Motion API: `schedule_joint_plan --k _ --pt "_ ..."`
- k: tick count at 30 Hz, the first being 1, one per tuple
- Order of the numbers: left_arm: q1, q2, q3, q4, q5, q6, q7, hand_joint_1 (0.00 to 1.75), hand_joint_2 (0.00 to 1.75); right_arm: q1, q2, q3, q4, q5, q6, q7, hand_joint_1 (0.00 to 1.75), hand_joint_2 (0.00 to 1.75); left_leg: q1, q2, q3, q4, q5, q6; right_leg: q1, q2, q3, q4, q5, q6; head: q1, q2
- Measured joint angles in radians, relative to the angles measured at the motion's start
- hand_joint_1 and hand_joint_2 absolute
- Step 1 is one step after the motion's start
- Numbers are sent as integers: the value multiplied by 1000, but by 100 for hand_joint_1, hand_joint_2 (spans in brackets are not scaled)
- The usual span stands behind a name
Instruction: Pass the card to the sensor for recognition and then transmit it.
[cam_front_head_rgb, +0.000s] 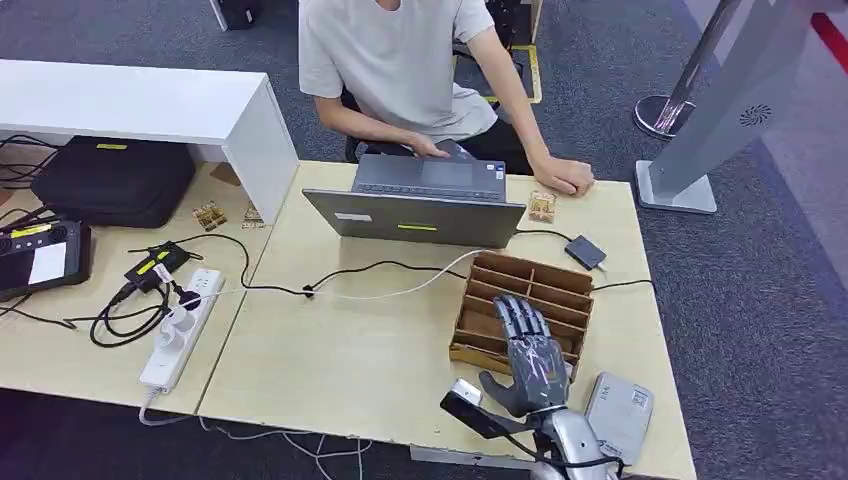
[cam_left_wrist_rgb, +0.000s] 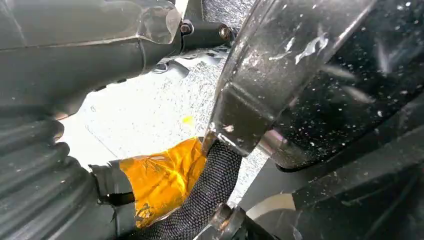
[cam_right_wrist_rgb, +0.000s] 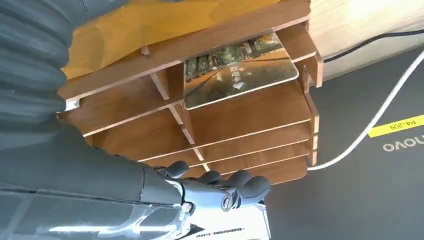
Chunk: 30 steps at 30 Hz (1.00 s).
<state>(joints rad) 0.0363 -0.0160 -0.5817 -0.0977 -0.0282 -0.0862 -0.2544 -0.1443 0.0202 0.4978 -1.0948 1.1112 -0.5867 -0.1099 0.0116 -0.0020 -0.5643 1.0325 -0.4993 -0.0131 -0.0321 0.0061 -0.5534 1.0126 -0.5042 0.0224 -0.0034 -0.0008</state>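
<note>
Right robot hand (cam_front_head_rgb: 533, 358), fingers apart and empty, hovers over the brown wooden slotted rack (cam_front_head_rgb: 560, 283); next it must grasp the picture-printed card (cam_right_wrist_rgb: 240, 70) inside.

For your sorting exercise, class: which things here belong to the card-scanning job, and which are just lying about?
Belongs to the job:
card
wooden rack holding it
right hand
small dark box beyond the rack, possibly the sensor

Just lying about:
laptop
power strip
black case
</note>
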Motion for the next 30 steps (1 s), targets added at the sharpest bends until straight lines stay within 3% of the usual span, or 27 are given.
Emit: schedule_joint_plan --k 23,24,25,26,30 --pt "-1 -2 0 2 0 1 0 0 175 12 9 19 -38 0 15 -5 0 175 0 0 0 0 0 0 0 0 0 0 0 0 0 0" --pt "-1 -2 0 2 0 1 0 0 175 12 9 19 -38 0 15 -5 30 175 0 0 0 0 0 0 0 0 0 0 0 0 0 0" --pt "-1 -2 0 2 0 1 0 0 175 13 9 19 -38 0 15 -5 30 175 0 0 0 0 0 0 0 0 0 0 0 0 0 0" --pt "-1 -2 0 2 0 1 0 0 175 13 9 20 -38 0 15 -5 175 175 0 0 0 0 0 0 0 0 0 0 0 0 0 0" --pt "-1 -2 0 2 -2 1 0 0 175 13 10 22 -35 -15 18 -15 175 175 0 0 0 0 0 0 0 0 0 0 0 0 0 0"
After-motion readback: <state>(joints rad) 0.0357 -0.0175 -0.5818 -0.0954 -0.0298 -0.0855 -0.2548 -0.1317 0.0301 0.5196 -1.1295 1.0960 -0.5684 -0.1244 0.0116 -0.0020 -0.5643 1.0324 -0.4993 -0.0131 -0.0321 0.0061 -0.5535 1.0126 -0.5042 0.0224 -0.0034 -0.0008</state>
